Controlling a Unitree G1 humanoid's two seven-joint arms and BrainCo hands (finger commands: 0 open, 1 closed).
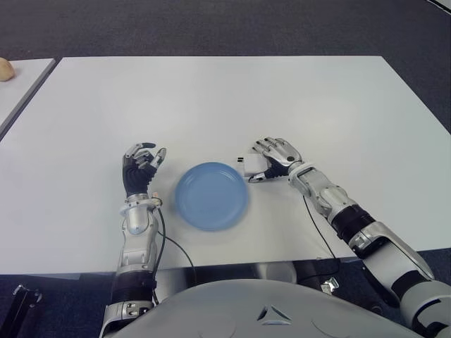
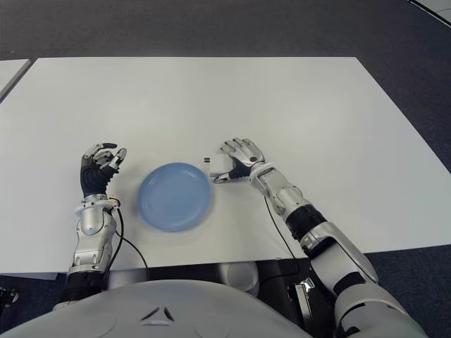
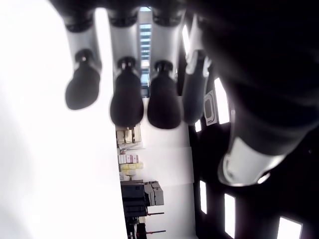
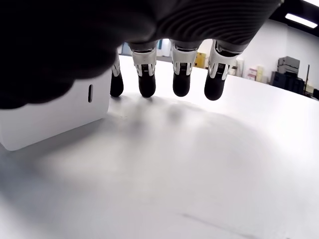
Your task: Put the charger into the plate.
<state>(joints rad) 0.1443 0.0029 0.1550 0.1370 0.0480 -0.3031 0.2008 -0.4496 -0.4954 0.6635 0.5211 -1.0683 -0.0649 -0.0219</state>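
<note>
A blue plate (image 1: 211, 196) lies on the white table (image 1: 225, 98), near its front edge. A small white charger (image 1: 248, 166) sits on the table just off the plate's far right rim, its prongs toward the plate. My right hand (image 1: 276, 158) is low over the table on the charger's right side. In the right wrist view the fingertips (image 4: 180, 83) reach down to the tabletop, and the charger (image 4: 55, 115) stands beside the thumb, not enclosed. My left hand (image 1: 141, 166) shows upright left of the plate, fingers (image 3: 128, 102) loosely bent and holding nothing.
A second white table (image 1: 21, 84) adjoins at the far left with a beige object (image 1: 5, 69) on it. Dark carpet (image 1: 225, 28) lies beyond the far edge. A black cable (image 1: 173, 243) hangs by my left forearm at the front edge.
</note>
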